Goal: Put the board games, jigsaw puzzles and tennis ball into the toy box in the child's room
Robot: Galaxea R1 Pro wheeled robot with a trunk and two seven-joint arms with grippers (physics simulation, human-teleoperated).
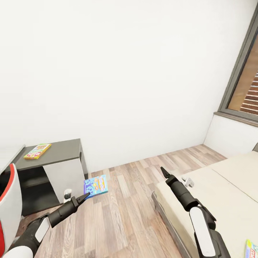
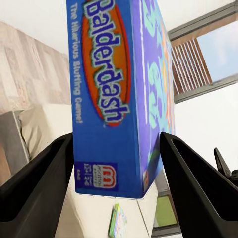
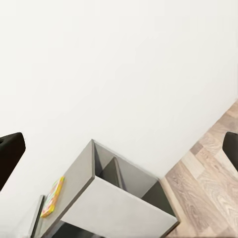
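Note:
My left gripper (image 1: 87,194) is shut on a blue board game (image 1: 96,186) and holds it in the air over the wood floor. In the left wrist view the blue box (image 2: 116,94), lettered "Balderdash", sits between the two dark fingers (image 2: 42,183). A yellow-green board game (image 1: 37,151) lies flat on the dark-grey cabinet top (image 1: 62,148) of the table, and it also shows in the right wrist view (image 3: 53,197). Another board game (image 1: 252,248) lies on the bed (image 1: 229,186), cut by the frame edge. My right gripper (image 1: 164,172) hangs open and empty above the bed's near corner.
A red and white chair (image 1: 9,204) stands at the far left beside the cabinet. A dark-framed window (image 1: 243,82) is on the right wall. Wood-plank floor (image 1: 129,200) runs between cabinet and bed.

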